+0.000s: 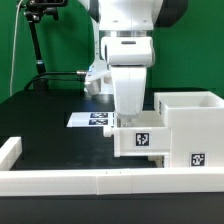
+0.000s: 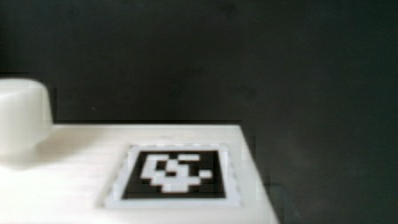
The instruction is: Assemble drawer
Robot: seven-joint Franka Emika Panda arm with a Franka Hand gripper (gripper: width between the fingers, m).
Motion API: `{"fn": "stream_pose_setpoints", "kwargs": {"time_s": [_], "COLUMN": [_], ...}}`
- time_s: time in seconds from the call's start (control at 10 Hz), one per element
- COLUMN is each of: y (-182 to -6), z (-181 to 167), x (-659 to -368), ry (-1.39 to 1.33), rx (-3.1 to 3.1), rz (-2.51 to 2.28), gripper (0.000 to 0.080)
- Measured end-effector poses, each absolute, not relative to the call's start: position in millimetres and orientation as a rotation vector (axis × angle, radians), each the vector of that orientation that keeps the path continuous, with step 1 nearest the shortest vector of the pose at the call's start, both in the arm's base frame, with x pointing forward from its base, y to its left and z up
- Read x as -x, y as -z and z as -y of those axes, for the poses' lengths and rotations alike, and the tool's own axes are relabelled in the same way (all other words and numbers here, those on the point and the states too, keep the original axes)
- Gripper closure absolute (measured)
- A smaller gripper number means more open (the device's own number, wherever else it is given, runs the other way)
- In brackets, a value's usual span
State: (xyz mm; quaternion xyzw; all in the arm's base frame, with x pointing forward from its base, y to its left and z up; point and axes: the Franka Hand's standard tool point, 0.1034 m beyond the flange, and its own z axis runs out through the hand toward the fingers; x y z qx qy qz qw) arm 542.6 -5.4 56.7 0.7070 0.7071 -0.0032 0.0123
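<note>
A small white drawer (image 1: 140,140) with a black-and-white tag sticks out of the left side of the tall white casing (image 1: 190,125) on the exterior view's right. My gripper (image 1: 130,122) comes straight down onto the drawer's top edge and looks shut on its wall. The drawer hides the fingertips. In the wrist view the drawer's tagged face (image 2: 175,172) fills the lower part from very close. A round white knob (image 2: 22,120) stands beside it. No fingers show there. A second drawer shows partly below the open one in the exterior view.
The marker board (image 1: 92,118) lies on the black table behind the drawer. Low white rim walls run along the front (image 1: 90,182) and the exterior view's left (image 1: 8,152). A black camera stand (image 1: 38,40) rises at the back left.
</note>
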Motion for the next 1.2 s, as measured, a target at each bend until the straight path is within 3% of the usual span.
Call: {"fn": "stream_pose_setpoints", "kwargs": {"time_s": [1.2], "y": [-55.1], "z": [-4.3], "x": [-543.8], "ry": [0.040], "rx": [-2.178], "rz": [-2.226], "gripper": [0.0755]}}
